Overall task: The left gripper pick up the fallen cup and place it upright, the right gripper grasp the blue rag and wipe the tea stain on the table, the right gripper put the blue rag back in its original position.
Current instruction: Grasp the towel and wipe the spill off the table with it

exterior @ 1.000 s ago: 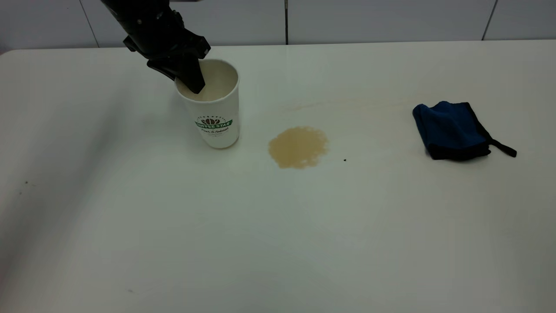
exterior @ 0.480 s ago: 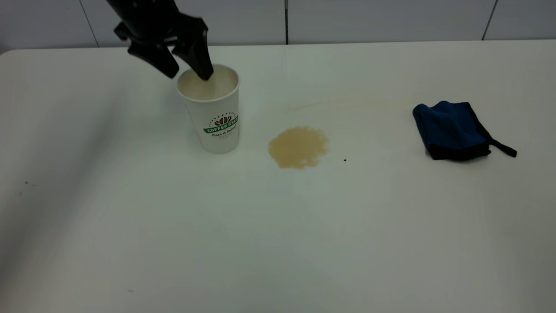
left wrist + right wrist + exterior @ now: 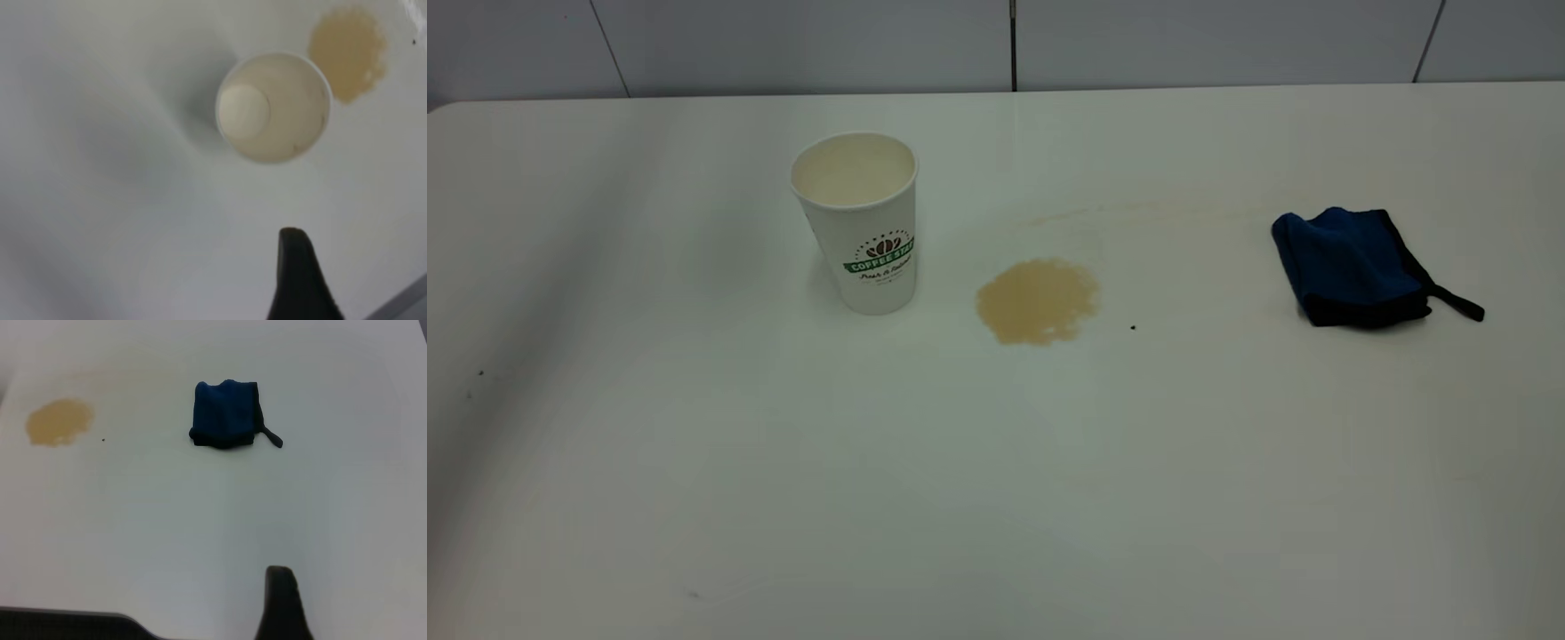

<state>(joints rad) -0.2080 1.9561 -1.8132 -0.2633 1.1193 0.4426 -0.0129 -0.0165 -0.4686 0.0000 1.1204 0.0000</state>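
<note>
Left gripper [image 3: 300, 280] high above upright cup [image 3: 273, 107], apart, stain [image 3: 348, 52] beside

The paper cup [image 3: 273, 108] stands upright on the white table [image 3: 100, 200], seen from straight above, its cream inside empty. The tan tea stain [image 3: 348, 53] lies just beside its rim. One black fingertip [image 3: 298, 277] of the left gripper shows apart from the cup.

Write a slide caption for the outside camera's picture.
Upright cup, tea stain and blue rag spaced across the white table.
</note>
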